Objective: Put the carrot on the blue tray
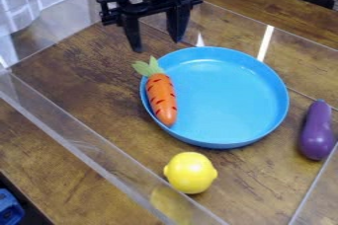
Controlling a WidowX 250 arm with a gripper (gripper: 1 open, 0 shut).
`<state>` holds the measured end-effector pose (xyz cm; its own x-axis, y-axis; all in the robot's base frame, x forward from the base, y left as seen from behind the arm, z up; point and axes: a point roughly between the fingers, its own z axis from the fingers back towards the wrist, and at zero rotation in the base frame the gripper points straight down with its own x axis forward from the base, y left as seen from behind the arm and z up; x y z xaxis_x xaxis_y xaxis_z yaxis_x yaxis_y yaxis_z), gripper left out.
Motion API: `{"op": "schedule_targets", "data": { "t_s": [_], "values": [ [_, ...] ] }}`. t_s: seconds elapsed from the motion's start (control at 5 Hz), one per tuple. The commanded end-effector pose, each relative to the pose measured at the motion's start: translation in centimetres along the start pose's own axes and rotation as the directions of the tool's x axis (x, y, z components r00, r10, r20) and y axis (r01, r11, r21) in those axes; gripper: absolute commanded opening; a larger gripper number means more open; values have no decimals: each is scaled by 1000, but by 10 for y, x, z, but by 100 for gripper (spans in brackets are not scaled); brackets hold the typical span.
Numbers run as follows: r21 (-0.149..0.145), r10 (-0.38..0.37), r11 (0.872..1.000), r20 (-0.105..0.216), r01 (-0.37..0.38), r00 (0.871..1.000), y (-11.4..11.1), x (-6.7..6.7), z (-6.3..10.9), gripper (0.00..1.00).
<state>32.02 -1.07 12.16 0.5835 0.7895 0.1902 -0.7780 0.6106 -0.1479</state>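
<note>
Orange carrot [160, 98] lies on the left rim of the blue tray [238, 96], its leafy top hanging over the edge. Above and apart from it, the hand [156, 37] hovers with fingers spread, gripping nothing. Placing looks done; next comes drawing clear.

The blue tray [244, 101] is showing smooth, glossy plastic, catching soft highlights along its raised rim. The carrot [161, 96] is looking like smooth orange plastic with dark grooves and a paler green top. The lemon [191, 173] is shining faintly, and the eggplant [315, 131] is gleaming a glossy purple. The desk [79, 91] is showing dark, grained wood, walled by clear, reflective panels [53, 130]. The gripper [154, 39] is appearing matt black.
</note>
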Motion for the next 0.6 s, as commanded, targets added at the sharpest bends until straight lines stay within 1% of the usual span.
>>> {"op": "schedule_targets", "data": {
  "t_s": [0.0, 0.2, 0.4],
  "values": [
    [-44, 23, 999, 49, -20, 999, -6, 14, 11, 100],
    [-45, 25, 999, 55, -23, 998, -9, 17, 3, 100],
    [-45, 15, 999, 55, -12, 998, -7, 18, 3, 100]
  ]
}}
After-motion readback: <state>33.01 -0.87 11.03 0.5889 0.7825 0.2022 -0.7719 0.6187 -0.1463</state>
